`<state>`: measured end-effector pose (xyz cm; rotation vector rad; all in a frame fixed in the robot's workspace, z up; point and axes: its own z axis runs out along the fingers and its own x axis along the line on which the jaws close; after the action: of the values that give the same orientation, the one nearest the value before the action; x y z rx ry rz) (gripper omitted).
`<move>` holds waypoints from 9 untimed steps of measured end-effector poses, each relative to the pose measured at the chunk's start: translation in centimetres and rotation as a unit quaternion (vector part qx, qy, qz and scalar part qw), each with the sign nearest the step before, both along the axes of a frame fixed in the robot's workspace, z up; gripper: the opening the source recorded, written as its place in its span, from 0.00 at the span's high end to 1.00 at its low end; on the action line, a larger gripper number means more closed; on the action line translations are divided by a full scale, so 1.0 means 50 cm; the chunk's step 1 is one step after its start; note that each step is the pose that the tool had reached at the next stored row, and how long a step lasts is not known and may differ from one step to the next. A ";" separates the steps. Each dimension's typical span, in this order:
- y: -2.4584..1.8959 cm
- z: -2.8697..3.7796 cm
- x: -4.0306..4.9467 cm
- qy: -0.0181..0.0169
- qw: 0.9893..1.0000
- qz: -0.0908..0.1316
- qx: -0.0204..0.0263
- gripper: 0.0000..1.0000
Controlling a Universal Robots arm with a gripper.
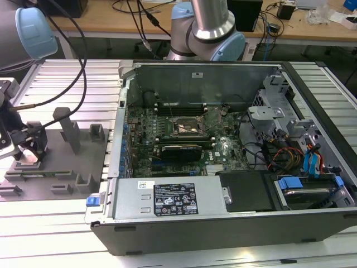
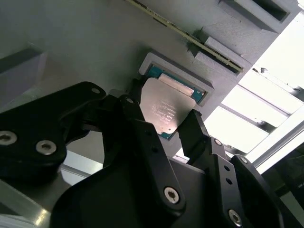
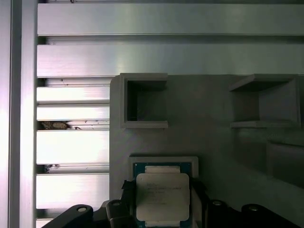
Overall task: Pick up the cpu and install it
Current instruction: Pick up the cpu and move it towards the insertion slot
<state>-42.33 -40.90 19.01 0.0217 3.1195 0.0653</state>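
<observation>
The gripper (image 1: 28, 146) is seen at the exterior view's left, lowered over the grey tray (image 1: 83, 146) that lies on the slatted metal bench (image 1: 67, 75). In both wrist views the cpu (image 2: 164, 109) (image 3: 163, 197) is found in a shallow square recess of the tray (image 2: 95, 42) (image 3: 204, 142), with its pale silver top upward and a thin green border around it. The cpu is placed between the two black fingers (image 2: 137, 116) (image 3: 127, 192), which are set against its two opposite edges, so the fingers are closed on the cpu. The cpu is shown low in the recess, level with the frame of it as far as can be judged.

Beside the recess, open box-shaped pockets and upright posts of the tray are seen. At the exterior view's right, well apart from the tray, an opened computer case (image 1: 223, 220) is laid on the bench, and the dark metal-framed socket (image 1: 188, 127) is visible on the green board inside it.
</observation>
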 end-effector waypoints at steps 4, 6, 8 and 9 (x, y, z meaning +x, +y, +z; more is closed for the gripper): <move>0.0000 0.000 0.000 0.000 1.000 0.000 0.000 0.45; 0.0000 0.001 0.000 0.000 1.000 0.000 0.000 0.45; 0.0000 0.001 0.000 0.000 1.000 0.000 0.000 0.45; 0.0000 0.001 0.000 0.000 1.000 0.000 0.000 0.45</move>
<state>-42.33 -40.90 19.05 0.0217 3.1196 0.0652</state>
